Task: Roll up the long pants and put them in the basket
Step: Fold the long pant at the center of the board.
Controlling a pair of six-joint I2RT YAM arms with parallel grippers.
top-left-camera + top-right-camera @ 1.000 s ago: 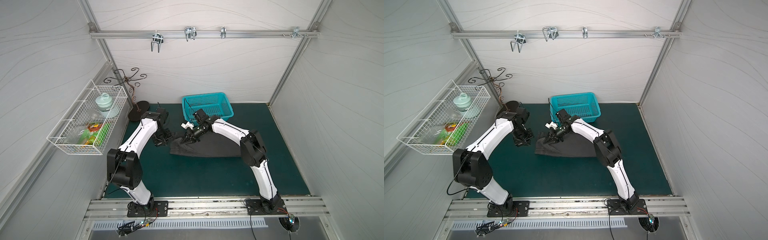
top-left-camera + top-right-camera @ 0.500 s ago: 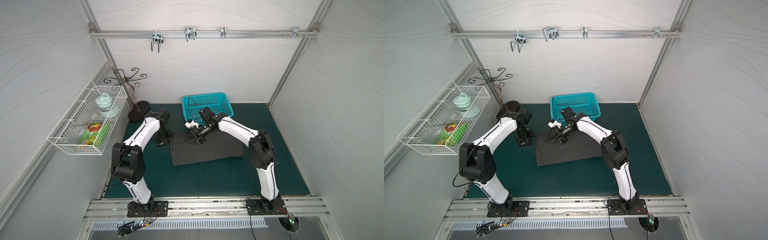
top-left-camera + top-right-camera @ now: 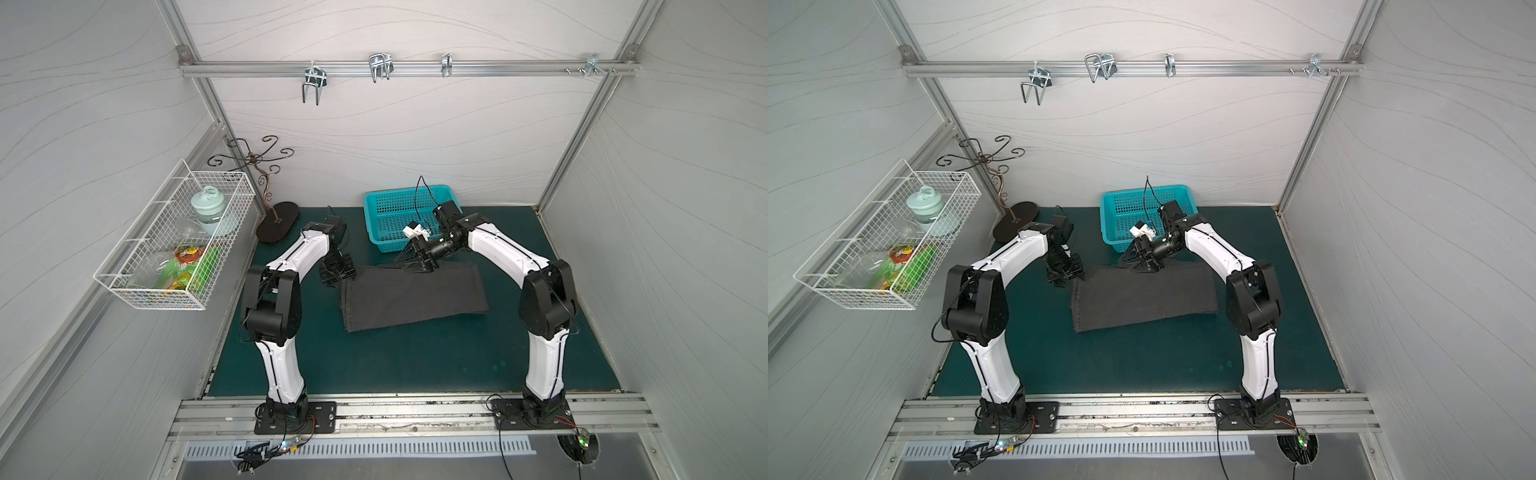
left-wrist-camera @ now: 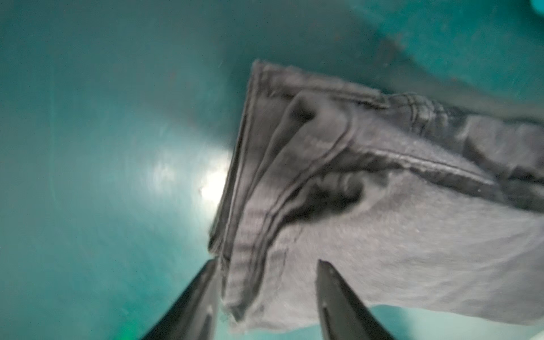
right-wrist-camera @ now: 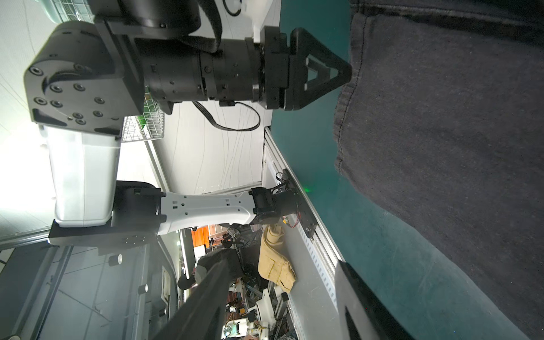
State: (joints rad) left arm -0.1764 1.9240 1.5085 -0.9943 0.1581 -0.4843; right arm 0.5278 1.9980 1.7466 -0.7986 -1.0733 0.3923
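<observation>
Long pants [image 3: 411, 297] [image 3: 1142, 297]: dark grey, folded into a flat oblong, lying on the green mat [image 3: 415, 361] at mid-table, just in front of the teal basket [image 3: 386, 245]. The hems and seams lie stacked at the end nearest the left arm, as the left wrist view shows.

Left gripper [image 3: 337, 276] [image 4: 266, 262]: low at the far corner of that stacked end. Jaws parted about halfway. One finger stands just off the cloth edge and the other over the fabric, and nothing is pinched between them.

Right gripper [image 3: 415, 264] [image 5: 282, 262]: at the far long edge of the pants, between them and the teal basket. Jaws parted to a similar width, with nothing held. Its tips are well above the cloth.

Teal basket: plastic, perforated, upright against the back wall. The right arm's cable crosses above it.

Wire basket [image 3: 216, 173]: white, mounted on the left wall, well apart from the pants. It holds a pale green lidded jar [image 3: 208, 208] at the far end, clear plastic items in the middle, and green and orange snack packets [image 3: 189, 266] at the near end
</observation>
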